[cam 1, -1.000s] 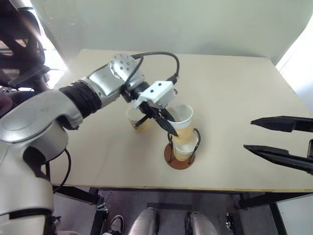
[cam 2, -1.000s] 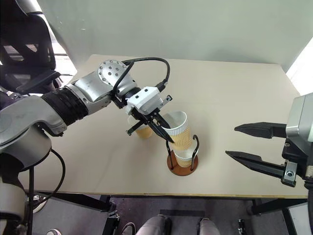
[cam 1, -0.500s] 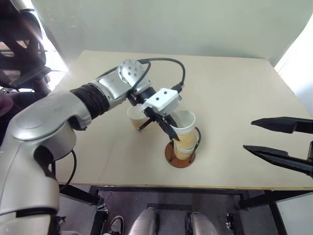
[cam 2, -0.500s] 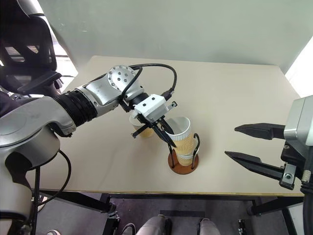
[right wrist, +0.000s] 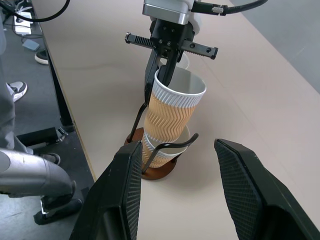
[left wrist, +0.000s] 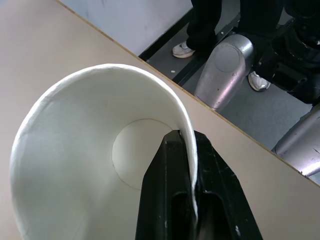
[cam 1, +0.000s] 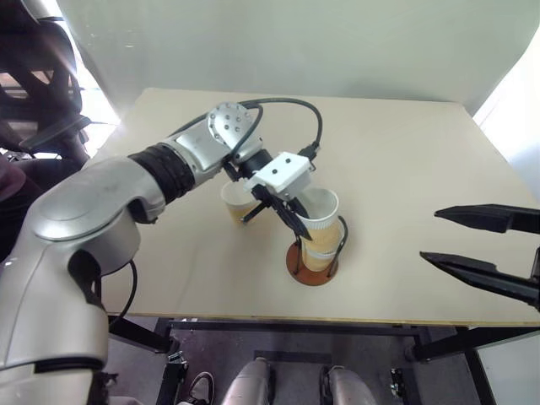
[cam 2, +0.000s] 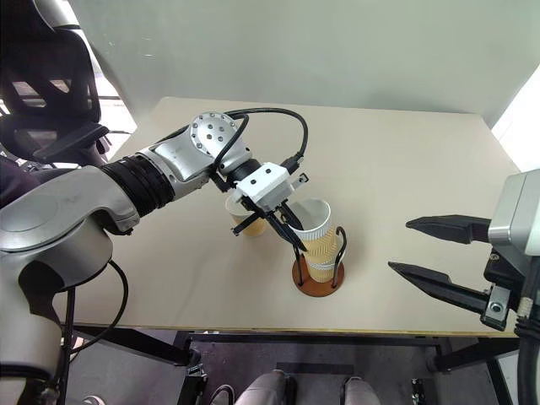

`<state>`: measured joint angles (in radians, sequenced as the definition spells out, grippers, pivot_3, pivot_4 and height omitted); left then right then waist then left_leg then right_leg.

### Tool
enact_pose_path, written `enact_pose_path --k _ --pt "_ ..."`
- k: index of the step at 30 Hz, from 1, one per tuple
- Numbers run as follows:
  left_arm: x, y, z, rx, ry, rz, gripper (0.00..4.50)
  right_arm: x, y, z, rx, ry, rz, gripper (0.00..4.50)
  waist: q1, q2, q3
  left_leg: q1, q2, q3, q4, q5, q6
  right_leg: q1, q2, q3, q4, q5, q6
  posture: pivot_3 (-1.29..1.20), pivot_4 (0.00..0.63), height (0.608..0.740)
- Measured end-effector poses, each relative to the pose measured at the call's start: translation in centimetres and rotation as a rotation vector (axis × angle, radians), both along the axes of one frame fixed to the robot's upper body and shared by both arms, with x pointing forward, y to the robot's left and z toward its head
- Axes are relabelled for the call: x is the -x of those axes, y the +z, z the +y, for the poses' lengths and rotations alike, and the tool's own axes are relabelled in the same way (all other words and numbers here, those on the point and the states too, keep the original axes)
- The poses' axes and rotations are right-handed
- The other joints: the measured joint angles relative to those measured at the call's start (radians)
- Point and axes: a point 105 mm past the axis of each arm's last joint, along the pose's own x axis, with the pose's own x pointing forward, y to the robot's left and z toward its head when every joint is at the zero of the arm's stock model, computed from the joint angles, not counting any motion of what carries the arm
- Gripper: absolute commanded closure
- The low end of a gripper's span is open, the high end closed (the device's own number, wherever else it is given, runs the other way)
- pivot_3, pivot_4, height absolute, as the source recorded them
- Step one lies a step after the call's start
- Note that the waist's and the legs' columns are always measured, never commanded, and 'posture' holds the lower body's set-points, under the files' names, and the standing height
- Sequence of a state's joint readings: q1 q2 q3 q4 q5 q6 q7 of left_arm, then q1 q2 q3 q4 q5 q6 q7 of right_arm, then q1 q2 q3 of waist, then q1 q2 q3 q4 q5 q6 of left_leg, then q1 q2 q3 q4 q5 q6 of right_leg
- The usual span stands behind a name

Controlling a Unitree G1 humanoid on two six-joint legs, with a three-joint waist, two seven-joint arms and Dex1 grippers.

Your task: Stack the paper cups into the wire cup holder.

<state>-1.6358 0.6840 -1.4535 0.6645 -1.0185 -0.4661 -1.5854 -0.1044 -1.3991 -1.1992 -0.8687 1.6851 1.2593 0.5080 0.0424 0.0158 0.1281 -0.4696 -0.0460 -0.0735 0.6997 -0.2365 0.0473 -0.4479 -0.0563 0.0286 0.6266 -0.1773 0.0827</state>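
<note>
- We saw that the held paper cup [right wrist: 172, 115] had a smooth white matt inside and a ribbed, zigzag-embossed orange sleeve.
- The wire cup holder [right wrist: 160, 150] was thin dark metal wire on a rust-brown disc with a dull sheen.
- The table [cam 1: 405, 160] looked like pale matt wood board.
- The left gripper [cam 2: 291, 232] had matt black plastic-looking fingers [left wrist: 172, 200] and a white plastic housing.

I'm working in what looks like a robot test room, not a home: a plain pale wooden table [cam 1: 396, 160] on black metal legs, a bare grey-white wall [cam 2: 337, 51] behind it, a black office chair [cam 2: 51, 93] alongside, and cables [right wrist: 15, 7] lying on the grey floor [left wrist: 260, 107].
</note>
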Motion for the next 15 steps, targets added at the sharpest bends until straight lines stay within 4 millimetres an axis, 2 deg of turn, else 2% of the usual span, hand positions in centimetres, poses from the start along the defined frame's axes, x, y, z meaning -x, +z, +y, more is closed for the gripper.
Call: enact_pose_path --k 9,15 --pt "-0.45 0.81 -0.53 0.038 0.022 -0.004 4.47 -0.03 -0.34 -0.06 0.007 -0.007 0.015 2.19 0.0 0.0 0.0 0.0 0.0 0.001 0.0 0.001 0.0 -0.001 0.0 0.0 0.0 -0.001 0.0 0.0 0.15 0.74" --pt "-0.51 0.62 -0.58 0.024 0.019 -0.014 4.47 -0.03 -0.35 -0.03 0.008 -0.006 0.013 2.19 0.0 0.0 0.0 0.0 0.0 0.001 0.0 0.002 0.0 -0.001 0.0 0.0 0.0 -0.001 0.001 0.0 0.15 0.74"
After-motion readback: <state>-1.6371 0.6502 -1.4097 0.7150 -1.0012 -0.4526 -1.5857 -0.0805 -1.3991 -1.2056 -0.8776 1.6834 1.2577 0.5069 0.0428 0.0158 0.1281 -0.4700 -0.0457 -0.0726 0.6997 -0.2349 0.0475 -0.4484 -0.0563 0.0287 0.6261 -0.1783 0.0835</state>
